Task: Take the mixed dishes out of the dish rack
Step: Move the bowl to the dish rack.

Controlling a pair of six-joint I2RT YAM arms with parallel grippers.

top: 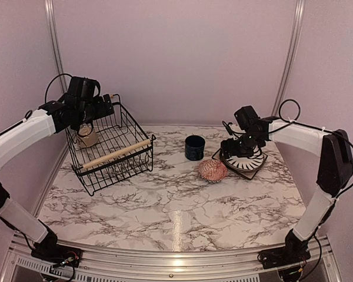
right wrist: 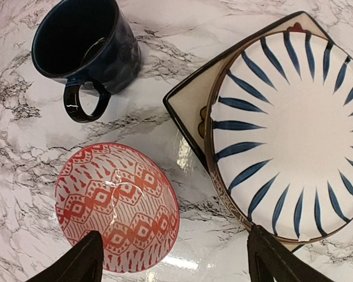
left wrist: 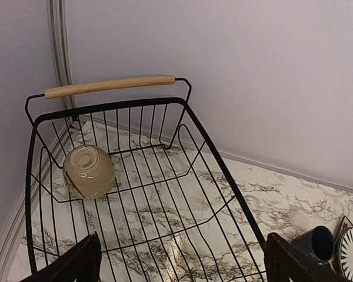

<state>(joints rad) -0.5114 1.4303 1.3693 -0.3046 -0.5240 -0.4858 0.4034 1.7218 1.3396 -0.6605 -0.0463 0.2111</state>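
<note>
The dish rack (top: 115,154) is a black wire basket at the table's left, and it fills the left wrist view (left wrist: 217,170). A cream bowl (top: 87,138) lies upside down in the rack's corner (left wrist: 89,171). My left gripper (top: 110,103) hovers open and empty above the rack (left wrist: 182,267). On the right stand the navy mug (top: 195,147), a red patterned bowl (top: 212,170) and the striped plate (top: 247,158) stacked on the dark-rimmed cream square plate (right wrist: 188,103). My right gripper (top: 227,153) is open and empty above the gap between the red bowl (right wrist: 116,207) and the striped plate (right wrist: 288,135).
The rack's wooden handle (left wrist: 109,86) lies close to the back wall. The mug (right wrist: 85,44) stands upright with its handle toward the red bowl. Bare marble table (top: 176,211) stretches across the front. Walls close in at the back and both sides.
</note>
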